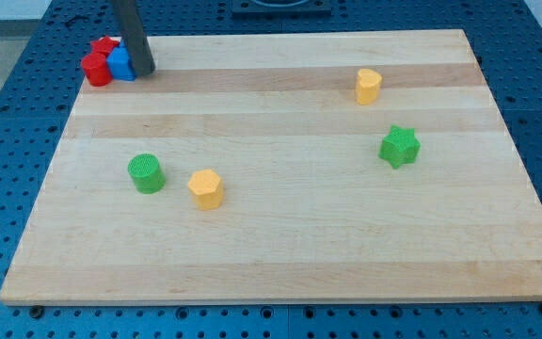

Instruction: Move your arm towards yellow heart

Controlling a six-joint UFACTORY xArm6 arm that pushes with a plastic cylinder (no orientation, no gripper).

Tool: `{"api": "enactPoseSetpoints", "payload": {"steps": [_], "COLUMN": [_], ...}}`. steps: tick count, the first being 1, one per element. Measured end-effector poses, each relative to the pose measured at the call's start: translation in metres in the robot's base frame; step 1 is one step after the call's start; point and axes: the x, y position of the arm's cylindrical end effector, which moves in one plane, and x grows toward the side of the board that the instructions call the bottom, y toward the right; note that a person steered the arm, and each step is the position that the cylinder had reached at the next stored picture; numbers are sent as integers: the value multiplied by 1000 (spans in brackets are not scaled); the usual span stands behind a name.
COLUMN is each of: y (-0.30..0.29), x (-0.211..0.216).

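The yellow heart (368,86) stands on the wooden board (280,254) toward the view's top right. My tip (143,71) rests at the view's top left, touching the right side of a blue block (120,63). It is far to the left of the yellow heart. Two red blocks, one (95,69) to the left of the blue block and one (107,44) behind it, sit clustered at the board's top-left corner.
A green cylinder (146,173) and a yellow hexagonal block (206,188) sit at the lower left. A green star (399,146) lies below and right of the yellow heart. The board lies on a blue perforated table (12,132).
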Motion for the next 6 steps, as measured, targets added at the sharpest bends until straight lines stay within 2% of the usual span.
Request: {"api": "enactPoseSetpoints", "payload": {"steps": [6], "y": [69], "x": [10]}}
